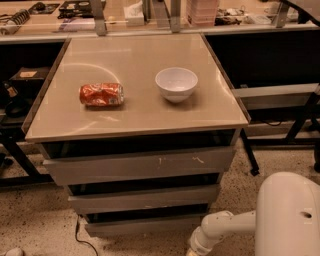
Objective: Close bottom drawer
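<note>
Three grey drawers sit under a beige cabinet top (135, 115). The bottom drawer (142, 225) is the narrowest, with a plain flat front, low in the view just above the speckled floor. The mid-width drawer (145, 198) and the widest drawer (140, 165) with white scratch marks sit above it. My white arm (225, 230) reaches down and left from the lower right, right of the bottom drawer's front. The gripper is at the picture's lower edge and just in view.
A crushed red can (101, 94) and a white bowl (176, 84) sit on the cabinet top. A cluttered bench (150, 15) runs along the back. Dark table legs (250, 155) stand at right, and a black cable (80, 237) lies on the floor at left.
</note>
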